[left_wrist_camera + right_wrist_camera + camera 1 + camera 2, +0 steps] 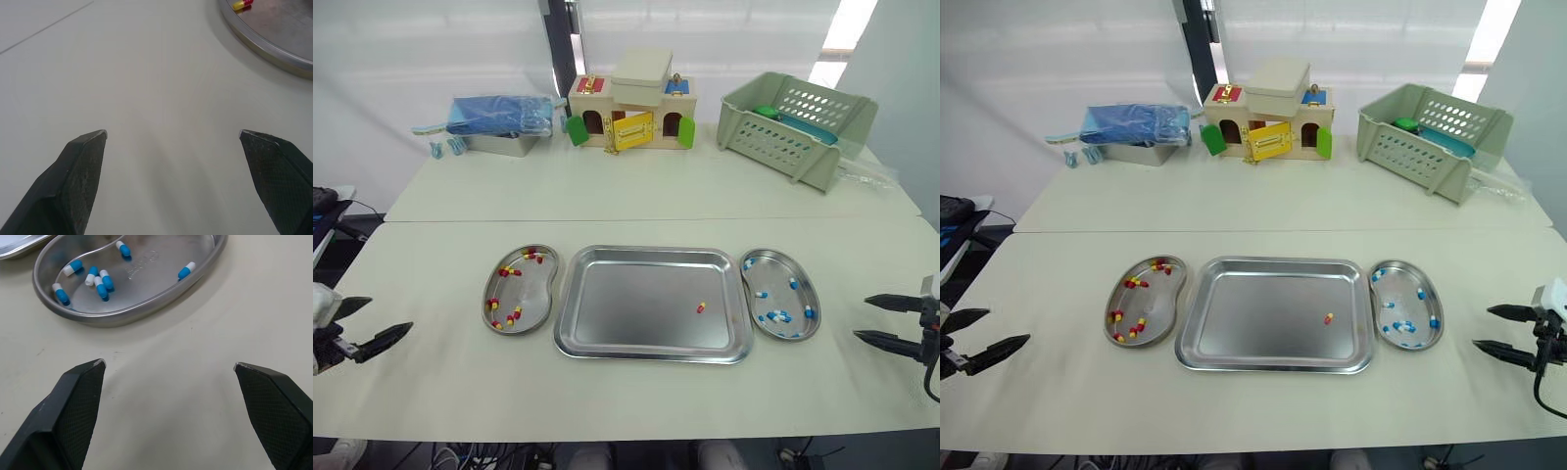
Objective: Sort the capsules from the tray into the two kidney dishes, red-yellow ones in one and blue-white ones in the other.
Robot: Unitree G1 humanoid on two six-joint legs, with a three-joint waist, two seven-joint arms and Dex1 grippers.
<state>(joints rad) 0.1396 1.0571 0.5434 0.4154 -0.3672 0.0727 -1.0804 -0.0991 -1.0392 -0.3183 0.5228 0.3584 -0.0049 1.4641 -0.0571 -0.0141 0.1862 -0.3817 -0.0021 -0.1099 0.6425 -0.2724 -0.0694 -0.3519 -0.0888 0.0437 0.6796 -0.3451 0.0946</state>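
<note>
Camera Placement

The two head eyes are looking forward and down over the table (pixel 626 211), sharing the whole tray (pixel 617 304). Each wrist camera is sitting close above bare table to the side: left catching only the edge of the red-yellow dish (pixel 264 43), right facing the blue-white dish (pixel 112 322).

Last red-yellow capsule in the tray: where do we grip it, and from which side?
Pinch the red-yellow capsule across its middle, fingers closing on its narrow width, coming straight down from above. It lies flat and alone on the tray floor, away from the rim, so a side approach probably has nothing to get under.
</note>
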